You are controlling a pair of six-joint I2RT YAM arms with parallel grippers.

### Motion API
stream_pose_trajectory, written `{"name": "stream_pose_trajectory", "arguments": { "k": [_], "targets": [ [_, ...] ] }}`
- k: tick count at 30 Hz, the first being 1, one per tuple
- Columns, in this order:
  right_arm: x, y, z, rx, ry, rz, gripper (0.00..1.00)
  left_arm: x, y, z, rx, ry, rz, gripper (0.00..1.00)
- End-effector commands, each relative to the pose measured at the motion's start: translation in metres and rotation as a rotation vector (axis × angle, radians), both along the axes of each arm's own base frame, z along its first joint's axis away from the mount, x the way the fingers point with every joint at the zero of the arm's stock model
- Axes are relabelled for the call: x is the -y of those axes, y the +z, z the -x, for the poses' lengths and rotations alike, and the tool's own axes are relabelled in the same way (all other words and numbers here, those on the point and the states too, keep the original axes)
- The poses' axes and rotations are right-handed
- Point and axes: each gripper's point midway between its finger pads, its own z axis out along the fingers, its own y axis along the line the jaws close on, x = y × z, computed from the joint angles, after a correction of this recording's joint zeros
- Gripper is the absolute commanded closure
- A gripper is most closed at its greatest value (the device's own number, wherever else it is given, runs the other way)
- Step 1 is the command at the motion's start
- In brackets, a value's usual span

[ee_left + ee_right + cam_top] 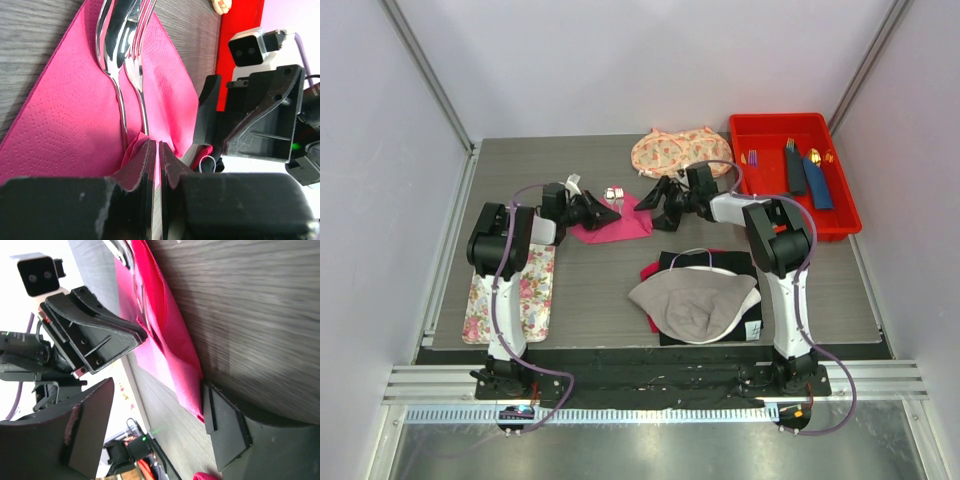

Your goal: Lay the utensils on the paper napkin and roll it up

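Fingers of the left claw (155, 147) pinch the paper napkin (65, 115); the right claw (157, 390) gapes wide beside it.

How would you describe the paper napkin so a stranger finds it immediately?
On the grey table, look at the far middle, between the left hand and the right hand. The paper napkin is the thin magenta sheet there, with silver utensils on it. Unlike the dark napkin rolls in the red tray, it is unrolled and bright.

You've got one pink napkin (620, 226), one spoon (112, 35) and one fork (142, 75) on it, one red tray (767, 190), two napkin rolls (795, 172) and one floral mat (480, 310).
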Motion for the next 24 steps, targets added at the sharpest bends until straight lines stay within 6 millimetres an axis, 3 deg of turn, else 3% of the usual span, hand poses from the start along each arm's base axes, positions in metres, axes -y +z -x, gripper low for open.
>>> {"name": "stream_pose_trajectory", "arguments": {
  "k": [1, 4, 10, 16, 21, 22, 24],
  "targets": [
    [0.019, 0.018, -0.007, 0.072, -0.049, 0.09, 0.21, -0.003, 0.001, -0.003, 0.016, 0.011, -0.032, 0.89],
    [0.028, 0.01, -0.007, 0.058, -0.071, 0.122, 0.19, -0.002, 0.001, -0.003, 0.016, 0.011, -0.032, 0.89],
    [0.028, -0.006, 0.018, -0.055, -0.056, 0.08, 0.2, -0.003, 0.0, -0.003, 0.015, 0.012, -0.033, 0.89],
    [0.024, 0.004, 0.004, 0.024, -0.084, 0.037, 0.27, -0.003, -0.001, -0.002, 0.013, 0.013, -0.032, 0.89],
    [0.025, 0.021, -0.015, 0.139, -0.101, 0.061, 0.39, -0.003, 0.0, -0.002, 0.013, 0.015, -0.034, 0.89],
    [0.023, 0.025, -0.016, 0.156, -0.097, 0.062, 0.49, -0.003, 0.001, -0.002, 0.015, 0.012, -0.035, 0.89],
    [0.019, 0.032, -0.02, 0.186, -0.084, 0.069, 0.59, -0.003, 0.0, -0.001, 0.014, 0.013, -0.037, 0.89]
  ]
}}
